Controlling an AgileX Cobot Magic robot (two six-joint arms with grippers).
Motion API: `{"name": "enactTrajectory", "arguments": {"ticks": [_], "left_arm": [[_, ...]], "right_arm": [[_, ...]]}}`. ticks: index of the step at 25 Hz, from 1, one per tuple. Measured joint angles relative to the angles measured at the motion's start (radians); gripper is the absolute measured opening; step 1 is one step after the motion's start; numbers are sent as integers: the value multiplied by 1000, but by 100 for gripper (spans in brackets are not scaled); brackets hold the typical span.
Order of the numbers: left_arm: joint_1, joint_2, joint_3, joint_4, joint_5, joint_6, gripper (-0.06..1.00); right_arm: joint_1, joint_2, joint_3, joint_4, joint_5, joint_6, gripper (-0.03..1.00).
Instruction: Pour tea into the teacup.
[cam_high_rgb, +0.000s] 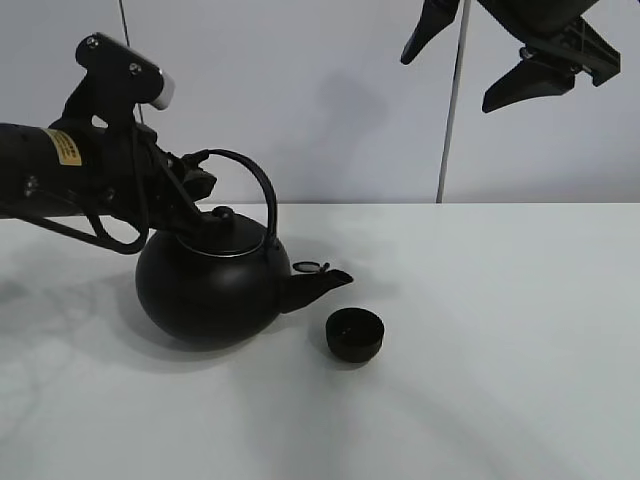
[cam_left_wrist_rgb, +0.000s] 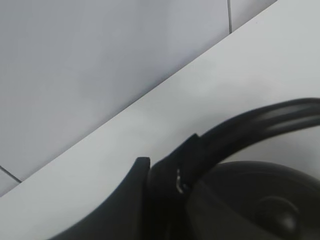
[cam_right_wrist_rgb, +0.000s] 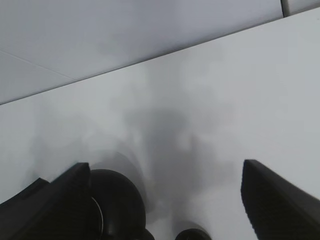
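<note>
My left fingers (cam_high_rgb: 197, 182) are closed on the arched handle (cam_high_rgb: 258, 178) of the kettle (cam_high_rgb: 210, 290), high on the handle's left side, well above the body. In the left wrist view one finger lies against the handle and the other is hidden.

My right fingers (cam_high_rgb: 525, 85) hang in the upper right of the exterior frame, spread wide and holding nothing, well apart from everything on the bench (cam_high_rgb: 500, 380).

The kettle sits left of centre, with its spout (cam_high_rgb: 318, 284) pointing right. The teacup (cam_high_rgb: 355, 332) stands on the bench just below the centre of the frame, near the spout tip and slightly under it.

I judge the kettle to be heavy and rigid, probably iron, and heavier if there is tea inside. With a hold so high on the handle, it may swing when I tilt it. The lid (cam_high_rgb: 222, 228) could slide off. The teacup looks light and easy to push, so the spout should not touch it. The cup's mouth is small, so the pour must be slow.
</note>
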Motion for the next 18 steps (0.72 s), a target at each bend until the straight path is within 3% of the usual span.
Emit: {"name": "enactTrajectory", "arguments": {"ticks": [18], "left_arm": [[-22, 42, -46, -4, 9, 66, 10]], "right_arm": [[0, 0, 0, 0, 0, 0, 57]]}}
